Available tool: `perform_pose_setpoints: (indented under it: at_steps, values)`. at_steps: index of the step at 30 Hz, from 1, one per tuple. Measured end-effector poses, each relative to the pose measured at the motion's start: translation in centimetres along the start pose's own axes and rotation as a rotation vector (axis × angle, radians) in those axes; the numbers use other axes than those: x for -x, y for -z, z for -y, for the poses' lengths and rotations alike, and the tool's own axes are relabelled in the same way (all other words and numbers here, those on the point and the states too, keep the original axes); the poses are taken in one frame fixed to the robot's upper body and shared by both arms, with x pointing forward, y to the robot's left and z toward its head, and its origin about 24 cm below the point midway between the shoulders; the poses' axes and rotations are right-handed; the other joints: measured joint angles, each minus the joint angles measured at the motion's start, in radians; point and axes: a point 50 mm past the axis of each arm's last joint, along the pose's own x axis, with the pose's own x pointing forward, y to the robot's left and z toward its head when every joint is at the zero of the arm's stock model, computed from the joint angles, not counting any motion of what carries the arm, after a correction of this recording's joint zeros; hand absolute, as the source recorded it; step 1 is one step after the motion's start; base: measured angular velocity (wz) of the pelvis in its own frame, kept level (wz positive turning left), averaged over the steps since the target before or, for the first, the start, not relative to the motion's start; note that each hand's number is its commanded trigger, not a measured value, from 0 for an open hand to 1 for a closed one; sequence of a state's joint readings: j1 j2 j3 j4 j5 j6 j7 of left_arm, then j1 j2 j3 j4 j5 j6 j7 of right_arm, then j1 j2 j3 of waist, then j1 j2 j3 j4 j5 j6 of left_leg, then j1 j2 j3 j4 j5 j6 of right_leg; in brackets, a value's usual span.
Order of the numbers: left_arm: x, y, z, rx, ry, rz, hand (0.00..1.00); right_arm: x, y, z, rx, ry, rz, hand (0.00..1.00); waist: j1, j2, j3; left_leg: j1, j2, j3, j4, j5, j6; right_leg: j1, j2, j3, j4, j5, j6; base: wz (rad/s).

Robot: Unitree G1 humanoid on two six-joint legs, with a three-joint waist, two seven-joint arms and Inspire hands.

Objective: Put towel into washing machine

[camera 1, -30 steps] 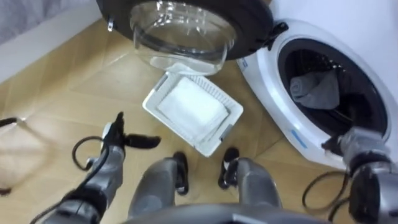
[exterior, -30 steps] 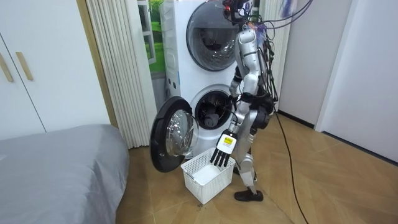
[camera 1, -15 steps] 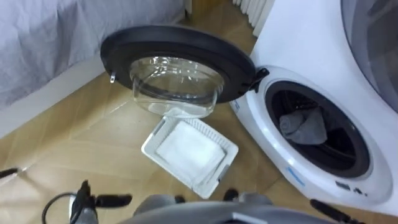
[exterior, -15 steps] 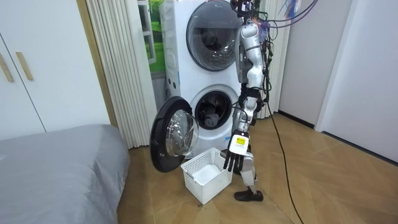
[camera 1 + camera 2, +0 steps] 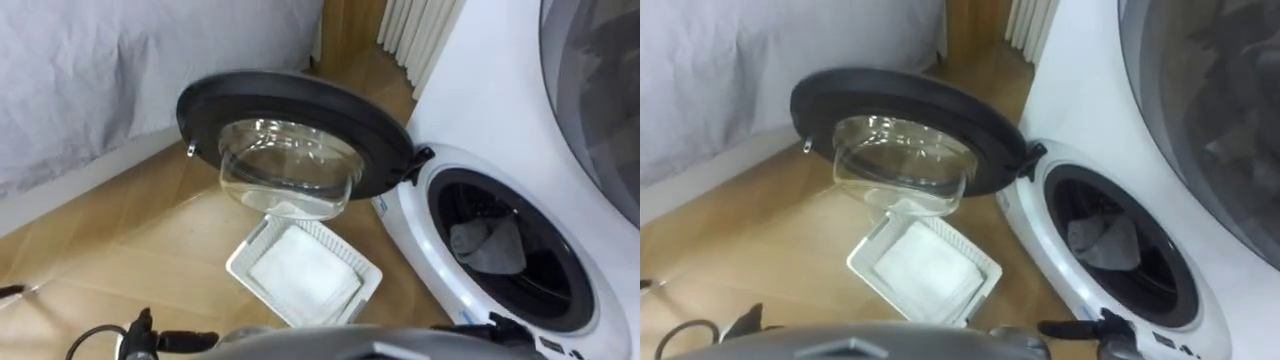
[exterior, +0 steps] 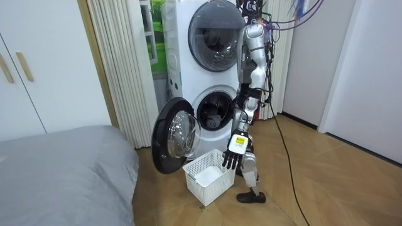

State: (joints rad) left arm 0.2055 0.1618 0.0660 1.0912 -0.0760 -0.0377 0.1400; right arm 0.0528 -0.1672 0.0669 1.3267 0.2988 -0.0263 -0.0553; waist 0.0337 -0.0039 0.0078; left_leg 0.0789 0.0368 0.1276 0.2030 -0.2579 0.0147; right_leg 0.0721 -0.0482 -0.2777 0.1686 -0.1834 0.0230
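Looking down through the head cameras, I've got the washing machine (image 5: 405,235) on my right with its round door (image 5: 290,108) swung wide open over the wooden floor. The grey towel (image 5: 487,243) is lying bunched inside the drum, clear of both hands. Just below the door's glass bowl the white basket (image 5: 250,242) sits on the floor, its near edge cut off by the robot's own body. Whether the pale surface in it is its bottom or something folded, I can't make out. Left hand (image 5: 182,342) is a dark sliver at the bottom edge here, one finger poking out straight. Over to the room view for the fuller picture: the robot stands upright, side-on before the lower machine, with a second front-loader (image 6: 213,28) stacked above it. That left hand hangs low beside the basket's rim, fingers loose and pointing down, holding nothing. Room view also gives me the towel as a dark lump in the drum mouth, plus the grey bed (image 6: 56,169) and pleated curtain (image 6: 116,69) off to its left. Right hand (image 5: 1080,327) pokes in at the bottom of the right eye view, near the machine's front. Too little of it shows, so I can't tell how it's set.
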Motion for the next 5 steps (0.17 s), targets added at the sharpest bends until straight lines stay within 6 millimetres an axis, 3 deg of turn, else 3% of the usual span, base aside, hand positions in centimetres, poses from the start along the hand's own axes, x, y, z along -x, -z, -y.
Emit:
perform_pose_setpoints:
  at_steps: [4,5]
  values:
    - [-0.05,-0.01,0.27,0.008,0.006,-0.024,0.0,0.01,0.22,-0.19,0.001,-0.052,-0.018,0.0,-0.001,-0.007,0.0011,0.006,0.001,-0.003,-0.002,0.001,-0.001,0.007,0.001,0.002,-0.001,0.0,0.0,0.02]
    - [-0.06,0.04,0.34,0.007,0.009,-0.035,0.0,0.02,0.35,-0.24,0.002,-0.064,-0.029,0.0,-0.002,-0.01,0.0045,0.017,0.001,-0.003,-0.004,0.001,-0.001,0.015,0.001,0.003,-0.002,0.0,0.0,0.0]
